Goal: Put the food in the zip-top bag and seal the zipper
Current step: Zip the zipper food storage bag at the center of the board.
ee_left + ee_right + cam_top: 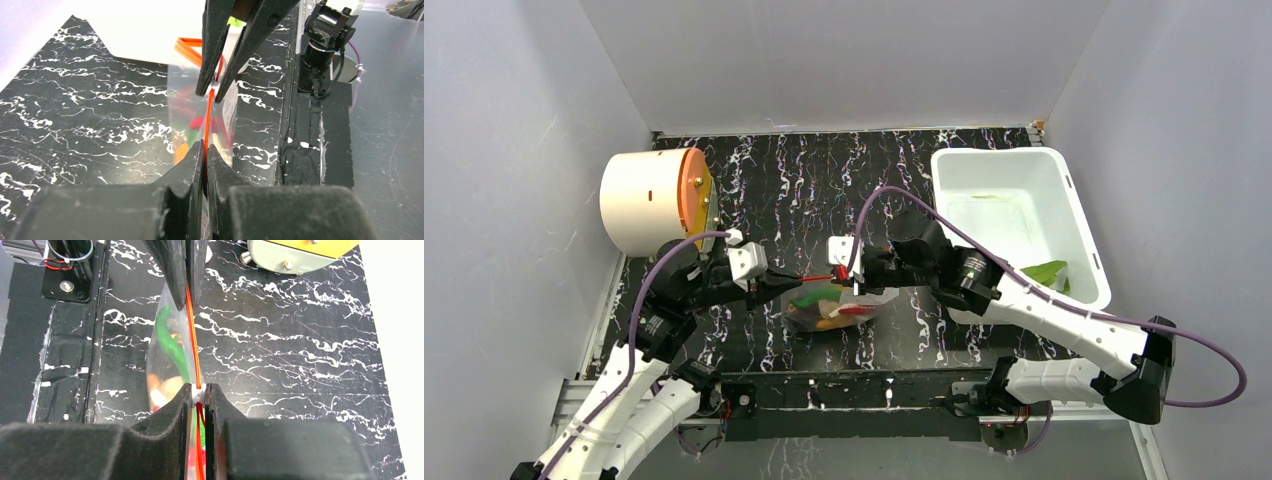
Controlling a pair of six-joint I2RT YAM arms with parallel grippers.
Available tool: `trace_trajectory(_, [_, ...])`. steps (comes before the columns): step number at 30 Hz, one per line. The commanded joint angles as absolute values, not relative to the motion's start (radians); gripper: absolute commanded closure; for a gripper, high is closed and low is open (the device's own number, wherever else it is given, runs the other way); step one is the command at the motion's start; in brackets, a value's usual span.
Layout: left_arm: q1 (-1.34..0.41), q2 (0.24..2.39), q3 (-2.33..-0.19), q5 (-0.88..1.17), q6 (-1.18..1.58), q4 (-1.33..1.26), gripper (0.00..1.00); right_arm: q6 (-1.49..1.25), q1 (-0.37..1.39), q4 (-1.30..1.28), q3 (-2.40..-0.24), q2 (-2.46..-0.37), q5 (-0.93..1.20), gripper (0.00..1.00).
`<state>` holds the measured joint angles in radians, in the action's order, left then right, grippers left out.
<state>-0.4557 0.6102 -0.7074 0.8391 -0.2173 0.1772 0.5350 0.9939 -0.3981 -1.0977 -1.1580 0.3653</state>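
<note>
Left gripper (790,278): jaws pinched down to a sliver on the narrow orange-red zipper strip (819,277) of the clear, crinkly zip-top plastic bag (839,310). In the left wrist view the strip (207,120) runs straight out from between this gripper's pads (205,150) to the opposite gripper (216,87).

Right gripper (852,272): also closed narrow on the same strip, facing the left one. A small white piece (198,393) sits on the strip between its fingertips (199,390). The strip (194,345) runs taut ahead to the left gripper (189,295).

Bag: hangs below the line between the two grippers, mouth edge up, its lower part on the black white-veined table (824,180). Whether the strip is fully pressed shut, cannot tell.

Food: inside the bag, beneath both grippers. The slim green toy pepper (167,337) shows through the plastic, and a red piece (854,310) and orange-yellow pieces (829,322) lie under it.

Beyond the right gripper: white plastic bin (1064,200). Beyond the left gripper: cream cylinder with an orange rim (639,200), on its side.
</note>
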Motion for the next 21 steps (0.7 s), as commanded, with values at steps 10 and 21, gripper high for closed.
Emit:
trace_trajectory(10, [-0.454,0.558,-0.819,0.711,-0.332,0.295,1.0,0.569,0.98,-0.527,-1.115,-1.047,0.182,1.0])
trace_trajectory(21, [-0.454,0.529,-0.838,0.621,-0.372,0.359,1.0,0.566,0.973,-0.608,-1.115,-0.967,0.102,1.0])
